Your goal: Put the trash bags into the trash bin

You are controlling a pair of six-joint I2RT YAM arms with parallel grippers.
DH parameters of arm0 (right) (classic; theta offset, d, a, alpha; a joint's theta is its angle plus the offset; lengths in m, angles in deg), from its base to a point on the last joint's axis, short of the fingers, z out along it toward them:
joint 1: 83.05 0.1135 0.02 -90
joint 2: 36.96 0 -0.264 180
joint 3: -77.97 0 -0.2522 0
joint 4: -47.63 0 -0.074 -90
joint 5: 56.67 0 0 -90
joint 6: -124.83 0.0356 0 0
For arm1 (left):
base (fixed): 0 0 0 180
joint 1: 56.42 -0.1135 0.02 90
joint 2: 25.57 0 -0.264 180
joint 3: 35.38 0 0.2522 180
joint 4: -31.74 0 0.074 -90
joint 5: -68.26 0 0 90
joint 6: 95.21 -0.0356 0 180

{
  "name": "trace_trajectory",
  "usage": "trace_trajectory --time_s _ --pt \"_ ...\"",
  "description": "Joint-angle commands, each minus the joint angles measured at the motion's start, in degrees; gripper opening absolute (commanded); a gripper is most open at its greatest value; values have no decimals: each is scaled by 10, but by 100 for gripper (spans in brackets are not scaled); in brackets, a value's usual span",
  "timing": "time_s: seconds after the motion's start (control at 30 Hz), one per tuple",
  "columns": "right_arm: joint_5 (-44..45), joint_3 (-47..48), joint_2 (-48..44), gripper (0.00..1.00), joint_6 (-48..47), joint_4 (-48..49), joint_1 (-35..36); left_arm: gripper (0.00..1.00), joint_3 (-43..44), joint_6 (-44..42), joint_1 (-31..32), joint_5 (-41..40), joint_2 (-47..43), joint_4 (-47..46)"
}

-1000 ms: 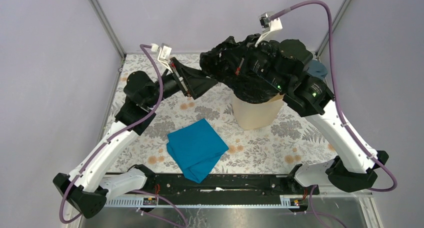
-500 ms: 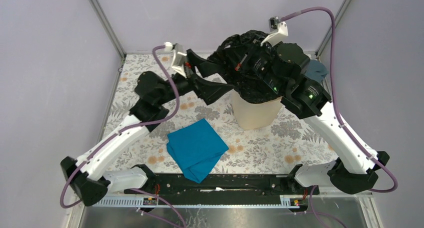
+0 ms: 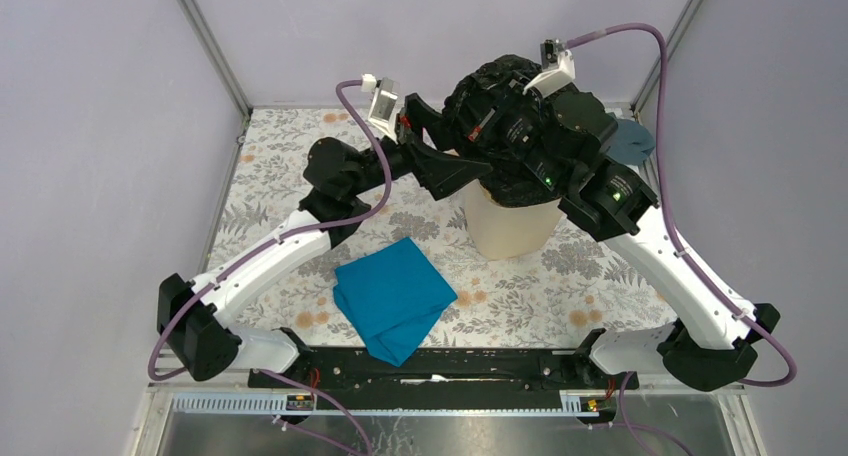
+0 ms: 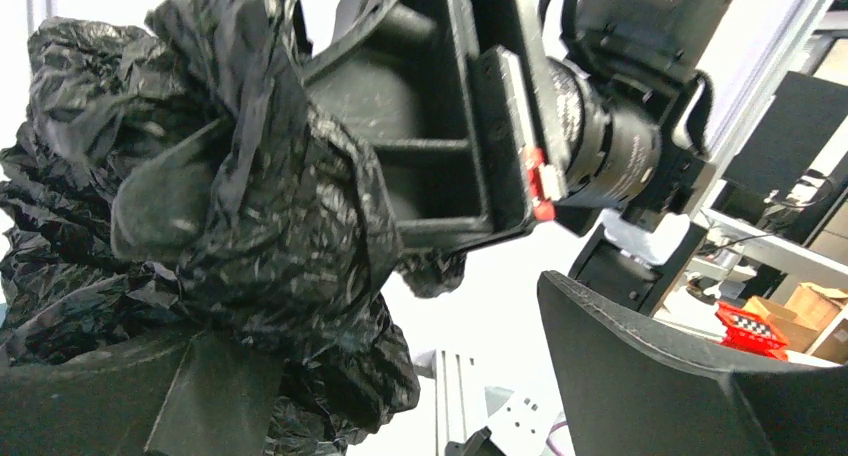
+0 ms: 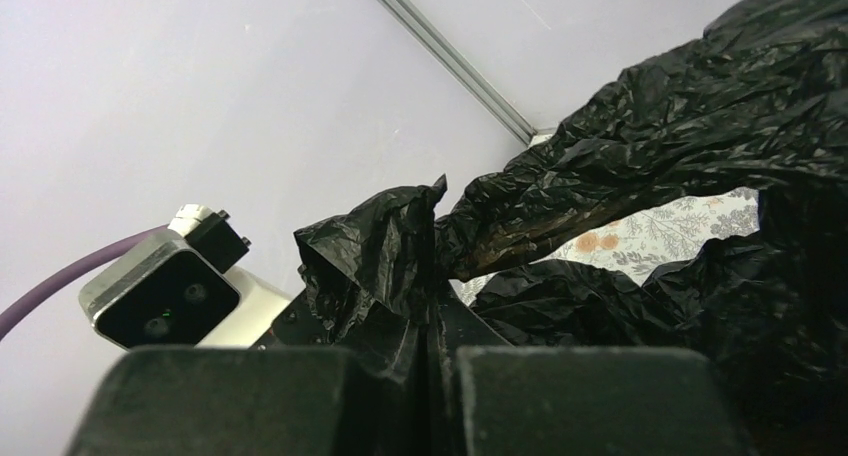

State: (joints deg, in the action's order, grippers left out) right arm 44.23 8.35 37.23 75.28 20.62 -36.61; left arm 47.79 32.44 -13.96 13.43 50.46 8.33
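Note:
The black trash bag (image 3: 495, 81) hangs crumpled above the cream-beige trash bin (image 3: 510, 231), and its lower part covers the bin's mouth. My right gripper (image 5: 437, 368) is shut on a fold of the bag's film (image 5: 380, 266); in the top view it sits amid the bag (image 3: 492, 128). My left gripper (image 3: 458, 142) is open just left of the bag, above the bin's left rim. In the left wrist view the bag (image 4: 250, 196) drapes against one finger, and the other finger (image 4: 650, 376) stands apart, with a wide gap between them (image 4: 400, 376).
A bright blue cloth (image 3: 393, 296) lies folded on the floral table near the front centre. A grey-blue cloth (image 3: 633, 141) shows at the back right, partly behind the right arm. Frame posts stand at the back corners.
My left arm has swung right and forward, bringing its open gripper up against the bag. My right gripper has stayed shut and almost still above the bin.

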Motion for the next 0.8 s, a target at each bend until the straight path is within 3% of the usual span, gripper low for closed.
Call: trace_trajectory --time_s 0.0,0.17,0.27,0.33,0.47,0.6,0.7,0.77 --pt "1 -13 -20 0 12 40 0 86 14 80 3 12 14 -115" --pt "3 -14 -21 0 12 41 -1 55 40 79 2 8 36 -81" --pt "5 -13 -23 0 10 41 0 44 40 68 3 5 36 -62" --pt "7 -14 -24 6 3 40 0 37 36 63 3 6 34 -59" --pt "4 -16 -30 26 -14 37 -1 18 35 38 2 -18 24 -22" --pt "-9 -33 -52 56 -80 32 0 4 32 17 2 -54 15 23" --pt "-4 -53 -81 87 -142 13 0 0 26 8 2 -86 9 52" --pt "2 -67 -103 98 -179 -9 0 0 17 3 2 -104 3 58"
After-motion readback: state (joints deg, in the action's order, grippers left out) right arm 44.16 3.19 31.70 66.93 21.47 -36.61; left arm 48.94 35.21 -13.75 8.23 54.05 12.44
